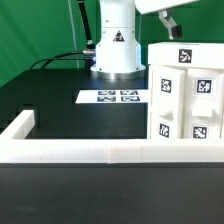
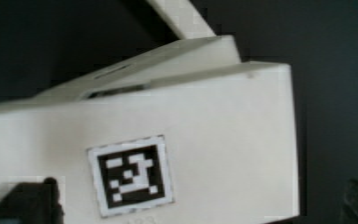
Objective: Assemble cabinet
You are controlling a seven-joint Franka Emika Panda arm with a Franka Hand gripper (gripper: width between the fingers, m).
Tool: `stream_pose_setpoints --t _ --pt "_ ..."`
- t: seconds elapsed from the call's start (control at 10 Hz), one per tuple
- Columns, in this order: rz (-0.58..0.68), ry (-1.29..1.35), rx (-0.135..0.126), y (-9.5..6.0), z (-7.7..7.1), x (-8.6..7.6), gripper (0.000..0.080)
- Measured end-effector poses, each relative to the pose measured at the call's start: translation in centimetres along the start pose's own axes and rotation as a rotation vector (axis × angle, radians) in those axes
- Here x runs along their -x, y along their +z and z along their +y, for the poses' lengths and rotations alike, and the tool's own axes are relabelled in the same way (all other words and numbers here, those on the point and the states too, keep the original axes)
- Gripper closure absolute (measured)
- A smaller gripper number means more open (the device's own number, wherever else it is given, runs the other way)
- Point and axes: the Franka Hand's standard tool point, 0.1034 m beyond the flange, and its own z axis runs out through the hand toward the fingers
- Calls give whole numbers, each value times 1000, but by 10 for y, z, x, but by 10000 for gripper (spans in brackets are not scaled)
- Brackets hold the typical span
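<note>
White rim [image 1: 100, 151], cabinet [image 1: 185, 95] touching behind

Our arm's white base [image 1: 114, 45] stands at upper centre of the exterior frame, a link reaching off the top right. Our hand [image 1: 170, 22] hangs there, mostly cropped; its fingers are parted.

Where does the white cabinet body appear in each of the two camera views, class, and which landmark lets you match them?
Exterior view: the cabinet stands at the exterior view's right, on the black table, inside the low white rim.
Wrist view: the cabinet fills most of the picture, seen close up.
Shared landmark: the square black-and-white tags on its white panels, for example and; which tag matches which cannot be told.
</note>
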Motion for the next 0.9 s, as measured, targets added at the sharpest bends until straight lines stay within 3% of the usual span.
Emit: stream_pose_setpoints --t 0.3,0.5,0.8,0.9 --pt "9 -349 42 1 2 0 2" --pt "3 -554 53 -1 3 -1 2" --pt "-2 -910 112 -1 3 -2 2" --pt "-8 -966 116 1 2 1 2"
